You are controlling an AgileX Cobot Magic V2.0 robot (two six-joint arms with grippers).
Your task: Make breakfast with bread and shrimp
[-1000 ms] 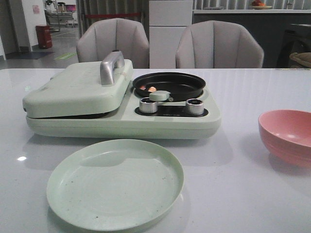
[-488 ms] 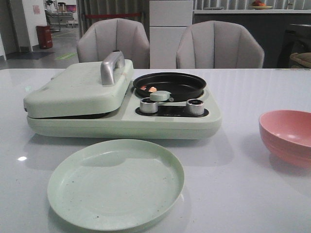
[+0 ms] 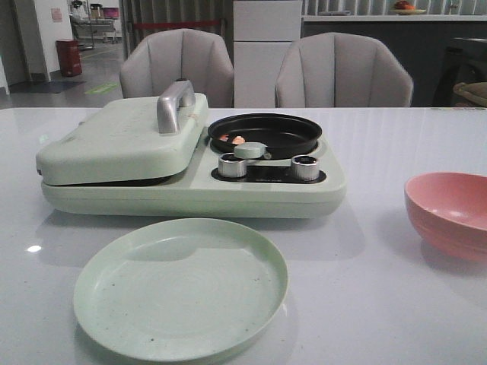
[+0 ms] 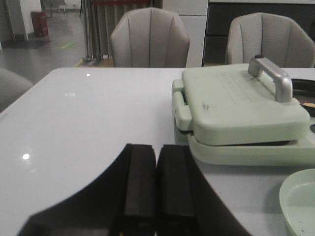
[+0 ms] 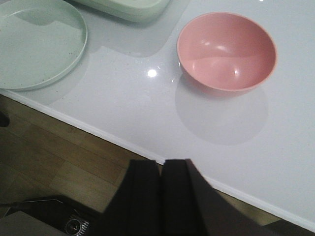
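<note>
Nothing on the glossy white table [image 3: 365, 304] has visibly shifted over the last second; the scene holds, and breakfast looks barely begun or paused between steps.

Nearest the robot, both arms are drawn back and out of the front view. The left gripper [image 4: 156, 187] has its black fingers pressed flat together with nothing between them, low over the table beside the appliance. The right gripper [image 5: 162, 196] is likewise closed and empty, hanging past the table's near edge above the wooden floor.

Next comes a round pale green speckled plate [image 3: 180, 285], bare, and to its right a pink plastic bowl [image 3: 449, 213], also empty as far as the right wrist view shows.

Behind the plate sits the pale green breakfast maker [image 3: 190, 194]. Its hinged lid [image 3: 114, 141] with the silver handle [image 3: 173, 103] is down, and two silver knobs [image 3: 232, 164] face the robot. In the shallow black pan [image 3: 293, 143] on its right side lie the shrimp [image 3: 236, 140], small orange-pink bits near the pan's left edge, unmoved. The bread is nowhere in sight; whether it lies under the shut lid cannot be told.

Two grey upholstered chairs [image 3: 176, 65] stand beyond the table.

With the plate unfilled, the serving of both foods appears still ahead.
</note>
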